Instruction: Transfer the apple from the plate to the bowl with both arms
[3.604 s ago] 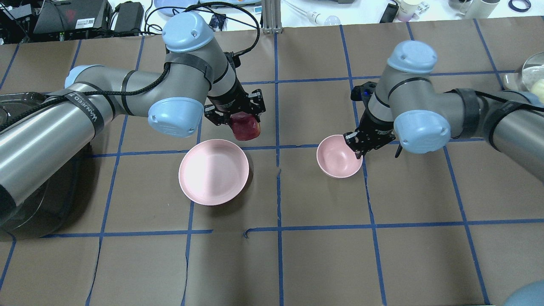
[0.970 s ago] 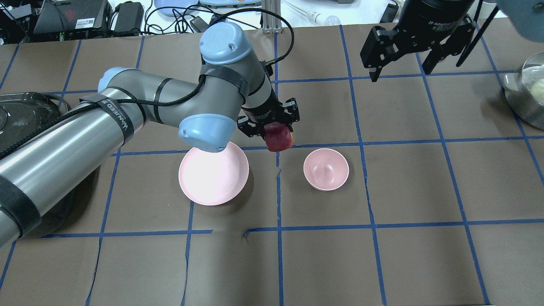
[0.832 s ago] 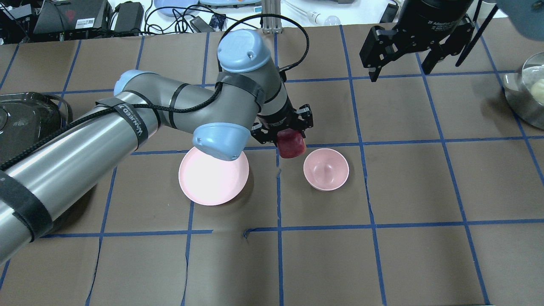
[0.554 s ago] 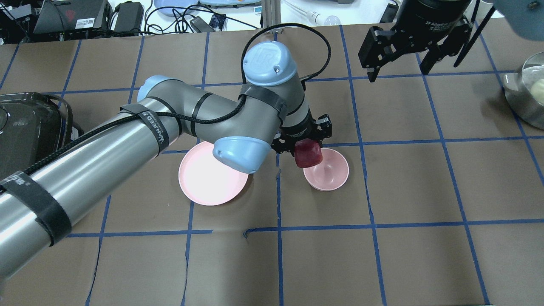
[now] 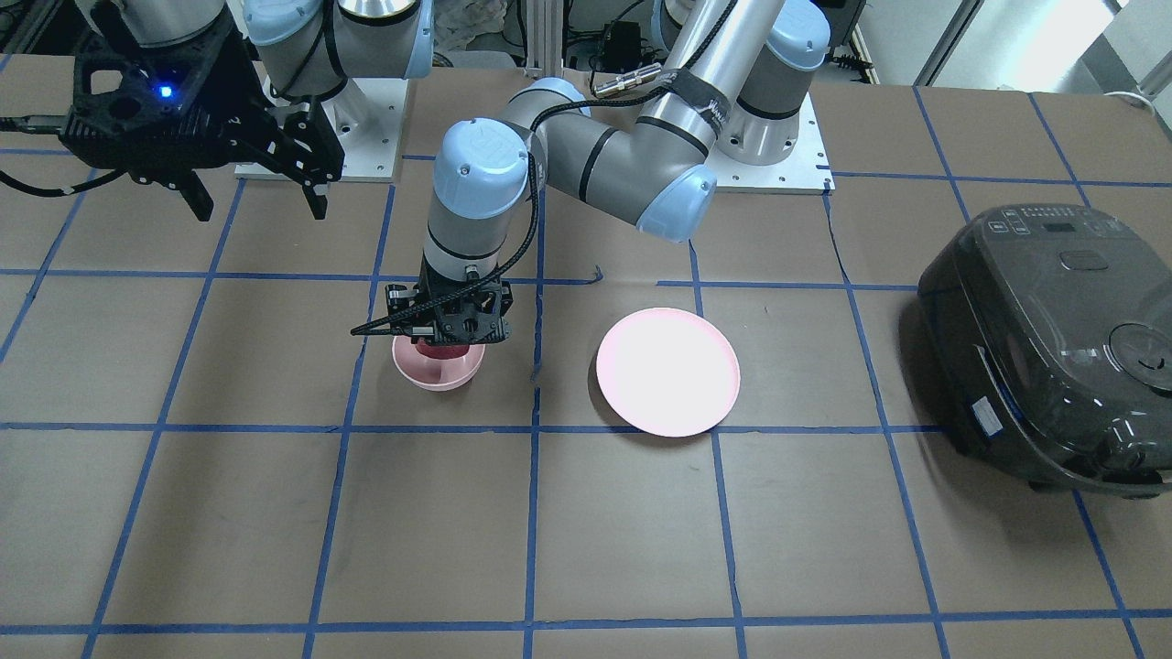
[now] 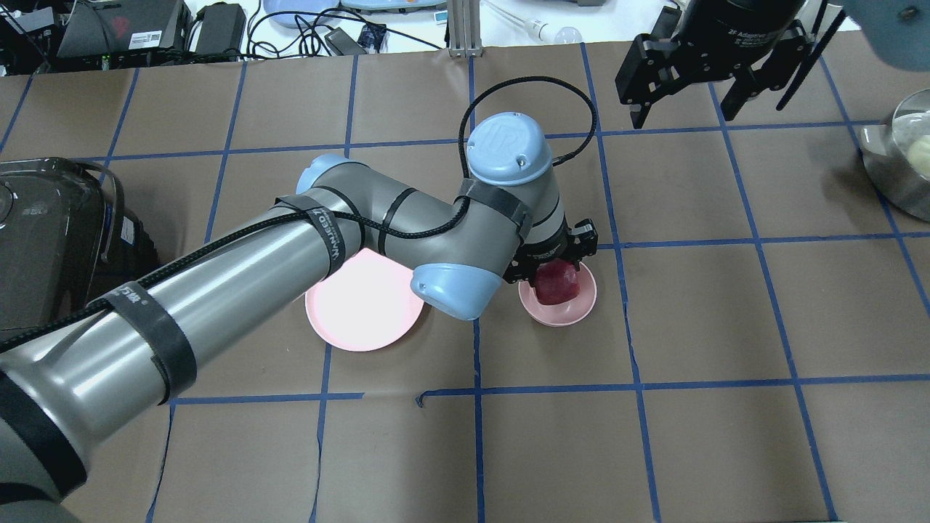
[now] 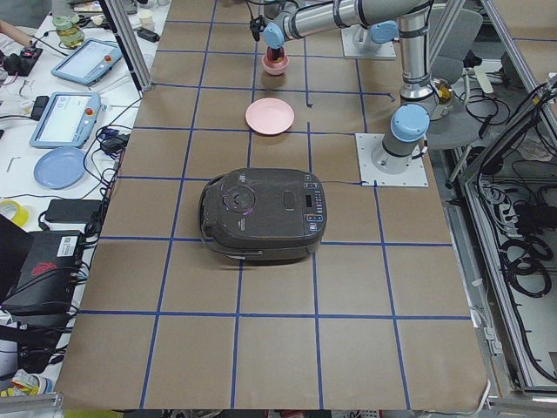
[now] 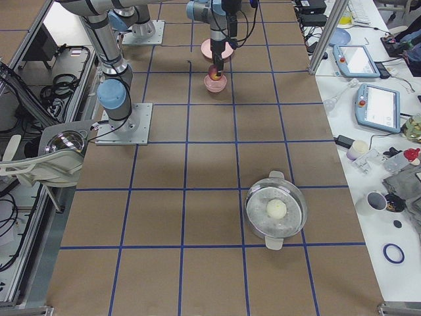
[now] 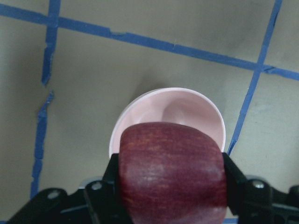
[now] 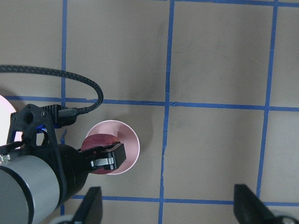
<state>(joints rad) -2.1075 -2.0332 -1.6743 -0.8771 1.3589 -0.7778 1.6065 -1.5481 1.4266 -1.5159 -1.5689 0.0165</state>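
The dark red apple (image 6: 558, 283) is held in my left gripper (image 6: 556, 272), which is shut on it, right over the small pink bowl (image 6: 574, 311). In the left wrist view the apple (image 9: 170, 172) sits between the fingers (image 9: 110, 179) with the bowl (image 9: 187, 107) just beneath. In the front view the apple (image 5: 441, 349) hangs at the rim of the bowl (image 5: 438, 375). The wide pink plate (image 6: 356, 323) lies bare to the left, partly under my left arm. My right gripper (image 6: 683, 116) is open and empty, raised at the back right.
A black rice cooker (image 6: 43, 225) stands at the left edge, but at the right edge in the front view (image 5: 1053, 339). A metal pot (image 6: 901, 160) holding a pale ball sits at the right edge. Cables and devices line the table's far side.
My left arm carried the apple rightward from beside the plate to over the bowl and lowered it. My right gripper, earlier at the bowl's rim, let go and lifted away to the back right.
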